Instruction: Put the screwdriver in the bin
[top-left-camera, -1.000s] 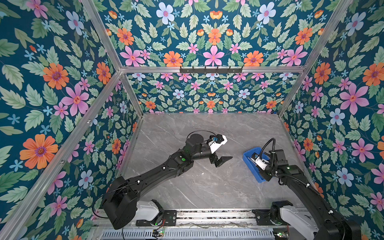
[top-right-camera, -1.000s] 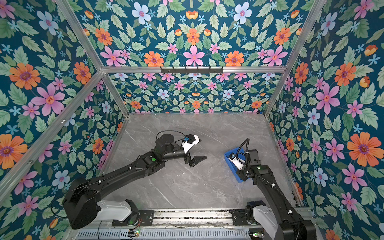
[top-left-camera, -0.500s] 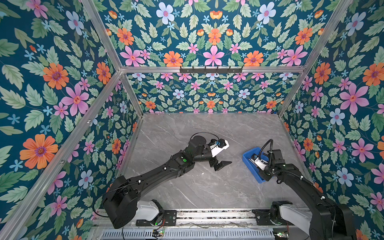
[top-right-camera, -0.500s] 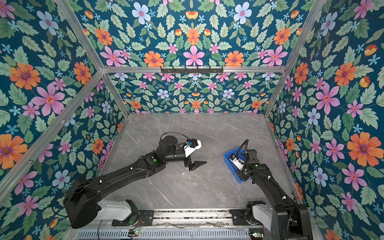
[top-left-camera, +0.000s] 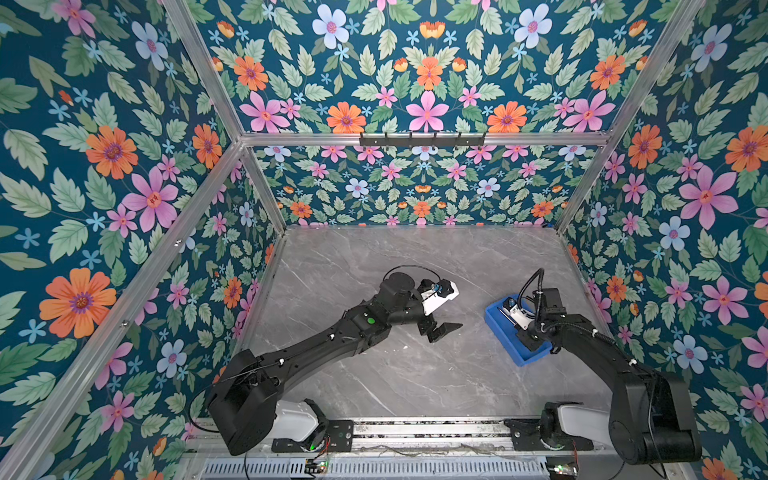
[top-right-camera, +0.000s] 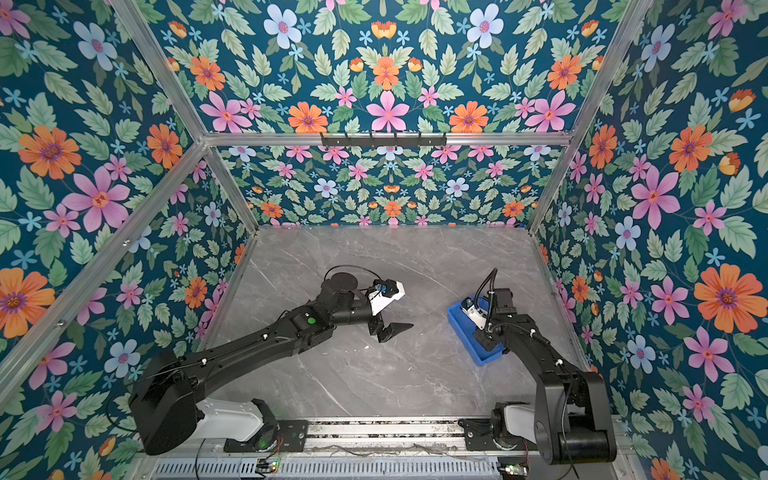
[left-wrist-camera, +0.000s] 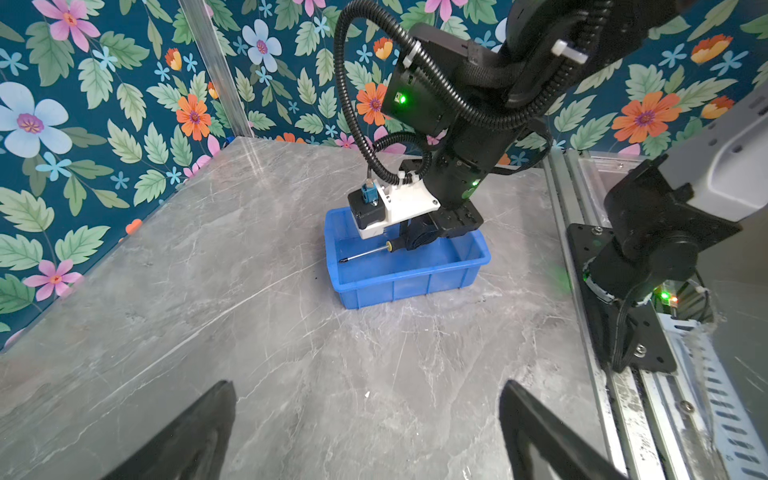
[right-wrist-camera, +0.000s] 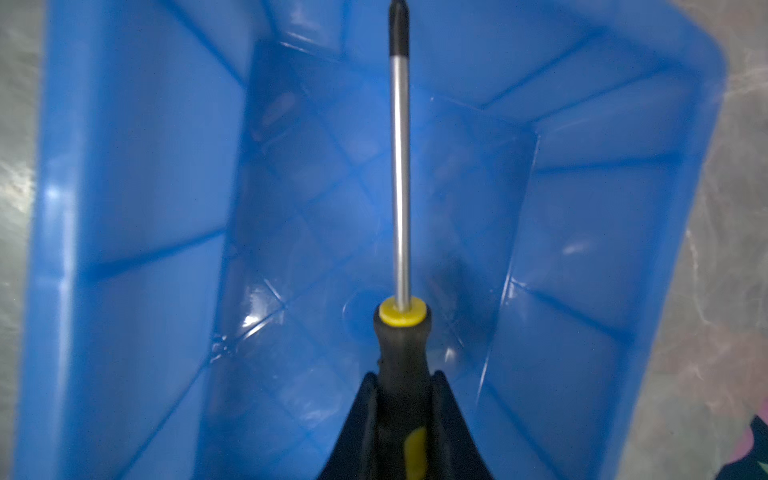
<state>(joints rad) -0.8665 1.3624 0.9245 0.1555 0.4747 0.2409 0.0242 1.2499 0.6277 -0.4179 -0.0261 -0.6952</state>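
The bright-blue bin (top-left-camera: 500, 330) (top-right-camera: 460, 328) stands on the right of the grey table. My right gripper (right-wrist-camera: 403, 376) reaches down into the bin (right-wrist-camera: 145, 166). Its two black fingers lie against both sides of the black-and-yellow handle of the screwdriver (right-wrist-camera: 401, 187). The thin metal shaft points along the bin's floor, inside the walls. In the left wrist view the screwdriver (left-wrist-camera: 368, 252) hangs low within the bin (left-wrist-camera: 399, 286) under the right gripper (left-wrist-camera: 415, 239). My left gripper (top-left-camera: 442, 330) (top-right-camera: 392, 330) (left-wrist-camera: 368, 384) hovers open and empty over the table's middle.
Floral walls close in the table on three sides. A metal rail (top-left-camera: 415, 428) with both arm bases runs along the front edge. A black hook bar (top-left-camera: 422, 139) hangs on the back wall. Bare grey tabletop (top-left-camera: 415, 257) lies behind and between the arms.
My right wrist has shifted slightly over the bin, still with the screwdriver between its fingers. My left gripper has drifted a little toward the front of the table.
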